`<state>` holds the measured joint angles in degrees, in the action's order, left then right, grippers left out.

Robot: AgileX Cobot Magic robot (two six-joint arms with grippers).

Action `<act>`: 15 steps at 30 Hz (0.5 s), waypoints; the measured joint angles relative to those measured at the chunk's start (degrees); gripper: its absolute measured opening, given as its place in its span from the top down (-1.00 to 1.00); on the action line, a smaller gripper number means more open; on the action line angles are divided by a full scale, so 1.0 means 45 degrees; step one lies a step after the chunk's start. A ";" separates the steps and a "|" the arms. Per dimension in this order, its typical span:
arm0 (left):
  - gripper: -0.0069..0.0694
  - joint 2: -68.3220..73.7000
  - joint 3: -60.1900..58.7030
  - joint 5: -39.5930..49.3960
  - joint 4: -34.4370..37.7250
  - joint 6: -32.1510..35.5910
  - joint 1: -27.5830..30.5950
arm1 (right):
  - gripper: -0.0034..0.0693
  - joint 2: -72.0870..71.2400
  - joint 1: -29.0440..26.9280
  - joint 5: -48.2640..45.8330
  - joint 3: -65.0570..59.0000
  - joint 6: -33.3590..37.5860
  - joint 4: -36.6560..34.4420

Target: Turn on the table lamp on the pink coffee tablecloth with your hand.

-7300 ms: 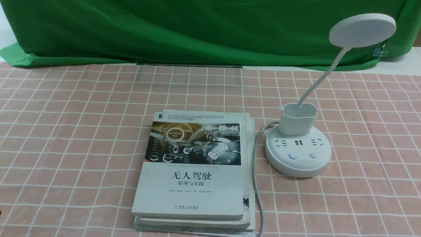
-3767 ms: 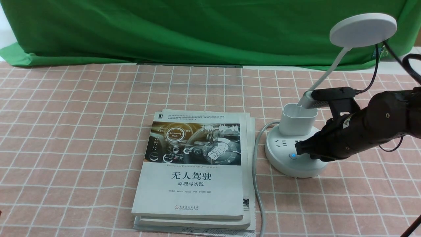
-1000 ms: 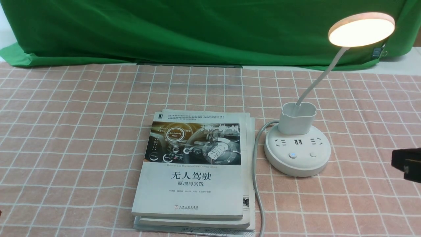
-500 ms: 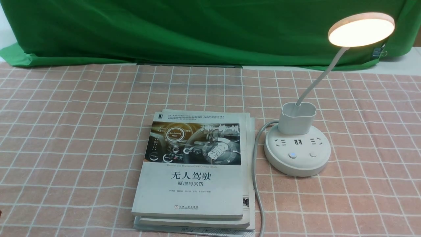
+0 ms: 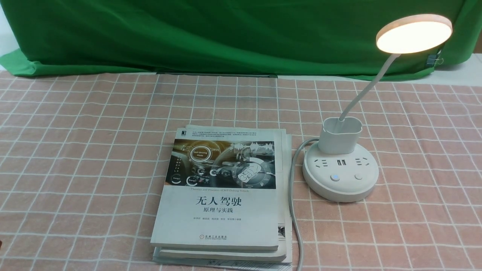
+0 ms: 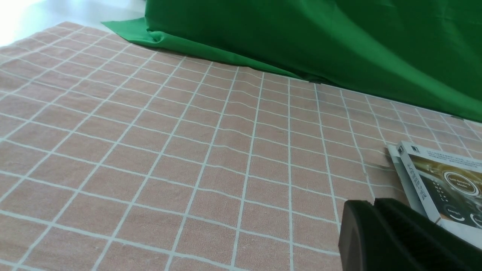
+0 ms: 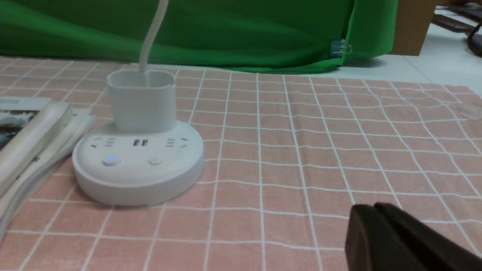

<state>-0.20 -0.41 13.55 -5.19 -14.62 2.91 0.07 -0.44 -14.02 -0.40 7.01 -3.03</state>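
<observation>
Bench: covered by pink coffee tablecloth (image 5: 94, 150), white grid; green backdrop cloth (image 5: 226, 34) behind.

Table lamp (image 5: 340, 177): on the cloth, head glowing, beside stacked books (image 5: 222, 195); stands well ahead of the right tool (image 7: 372, 210), off to one side.

Left tool (image 6: 371, 205): books just beyond it.

Both tools: tips together, shown only in wrist views. Lit head: front view only.

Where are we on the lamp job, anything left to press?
Looks done: the table lamp head glows warm over the pink coffee tablecloth, and one base button shows a blue light in the right wrist view. Nothing is in hand: the right gripper sits shut, apart from the lamp base, and the left gripper is shut near the books. Neither arm shows in the front view. Nothing is left to press.
</observation>
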 joint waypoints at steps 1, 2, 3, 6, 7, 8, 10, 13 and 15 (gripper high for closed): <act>0.77 0.0000 0.0000 0.0000 0.0000 0.0000 0.0000 | 0.83 0.0000 0.0000 -0.0014 0.0000 -0.0061 0.0014; 0.77 0.0000 0.0000 0.0000 0.0000 0.0000 0.0000 | 0.83 0.0000 0.0000 -0.0014 0.0000 -0.0130 0.0014; 0.77 0.0000 0.0000 0.0000 0.0000 0.0000 0.0000 | 0.83 0.0000 0.0000 -0.0014 0.0000 -0.0201 0.0014; 0.77 0.0000 0.0000 0.0000 0.0000 0.0000 0.0000 | 0.83 0.0000 0.0000 -0.0014 0.0000 -0.0298 0.0014; 0.77 0.0000 0.0000 0.0000 0.0000 0.0000 0.0000 | 0.83 0.0000 0.0000 -0.0014 0.0000 -0.0302 0.0014; 0.77 0.0000 0.0000 0.0000 0.0000 0.0000 0.0000 | 0.82 0.0000 0.0000 -0.0014 0.0000 -0.0302 0.0014; 0.77 0.0000 0.0000 0.0000 0.0000 0.0000 0.0000 | 0.82 0.0000 0.0000 -0.0014 0.0000 -0.0302 0.0014; 0.77 0.0000 0.0000 0.0000 0.0000 0.0000 0.0000 | 0.81 0.0000 0.0000 -0.0014 0.0000 -0.0313 0.0014; 0.77 0.0000 0.0000 0.0000 0.0000 0.0000 0.0000 | 0.80 0.0000 0.0000 -0.0014 0.0000 -0.0313 0.0014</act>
<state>-0.20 -0.41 13.55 -5.19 -14.62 2.91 0.07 -0.44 -14.09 -0.40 5.60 -2.96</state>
